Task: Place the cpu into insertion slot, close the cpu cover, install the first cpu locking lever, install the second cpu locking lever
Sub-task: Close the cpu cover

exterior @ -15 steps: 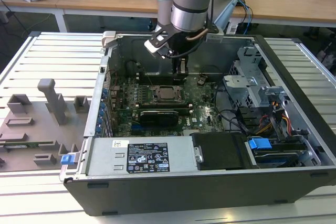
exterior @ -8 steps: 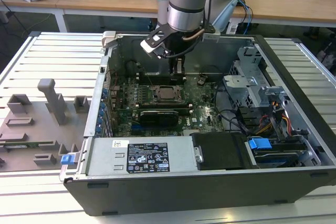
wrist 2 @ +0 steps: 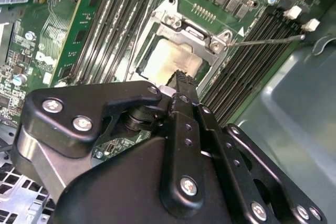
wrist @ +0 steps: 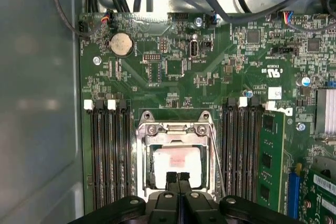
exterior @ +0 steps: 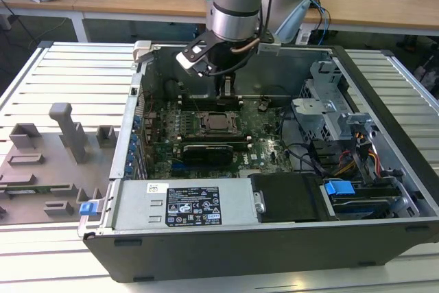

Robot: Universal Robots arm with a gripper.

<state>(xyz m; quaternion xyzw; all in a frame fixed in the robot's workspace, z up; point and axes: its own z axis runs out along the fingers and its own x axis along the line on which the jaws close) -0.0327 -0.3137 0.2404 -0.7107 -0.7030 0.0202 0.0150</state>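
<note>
cpu (wrist: 177, 160) is seated in insertion slot (wrist: 150, 181) at motherboard (wrist: 173, 77) centre, w/ cpu cover (wrist: 176, 128) lowered over it; gripper (wrist: 177, 177) is held closed, empty, just above.

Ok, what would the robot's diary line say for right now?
cpu cover: down | cpu: showing through its window | hand: shut, over cpu edge | locking lever: angled away from cover

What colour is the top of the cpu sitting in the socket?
Pale silvery-beige metal. The cpu shows best in the first wrist view.
</note>
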